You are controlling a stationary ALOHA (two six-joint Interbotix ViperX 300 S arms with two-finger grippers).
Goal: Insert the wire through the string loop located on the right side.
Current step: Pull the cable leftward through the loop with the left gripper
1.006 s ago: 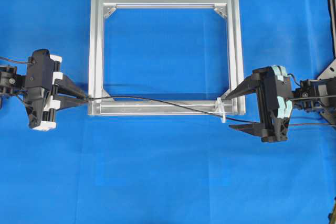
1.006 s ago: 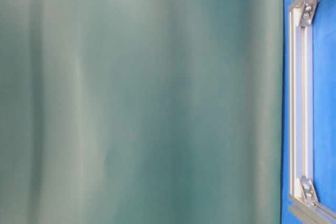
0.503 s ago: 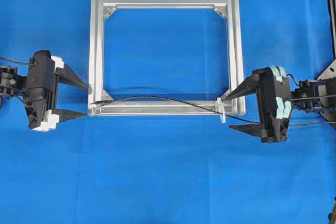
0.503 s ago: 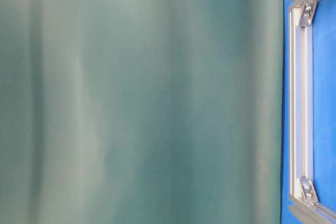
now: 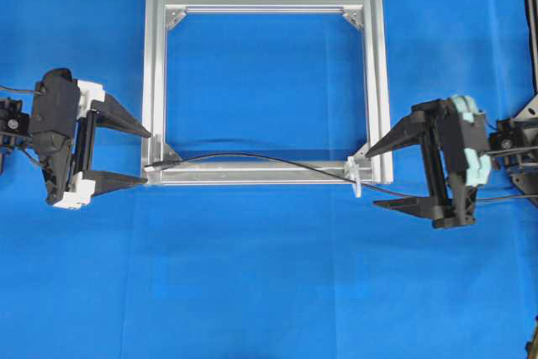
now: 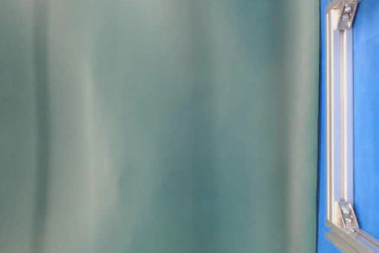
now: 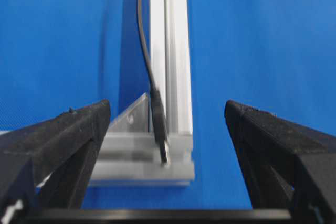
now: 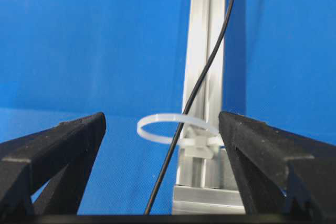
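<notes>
Both grippers: left gripper (image 5: 150, 156) and right gripper (image 5: 371, 179) gape wide, holding nothing; left released since a second ago.
Thin black wire (image 5: 252, 157): along silver aluminium frame's (image 5: 155, 65) near rail, through white string loop (image 8: 173, 129).
Plug tip (image 7: 160, 129): apparently resting on frame's left corner.

Wire (image 5: 252, 157) crosses frame (image 5: 374, 81) interior low; blue mat (image 5: 269, 275) below frame open.
</notes>
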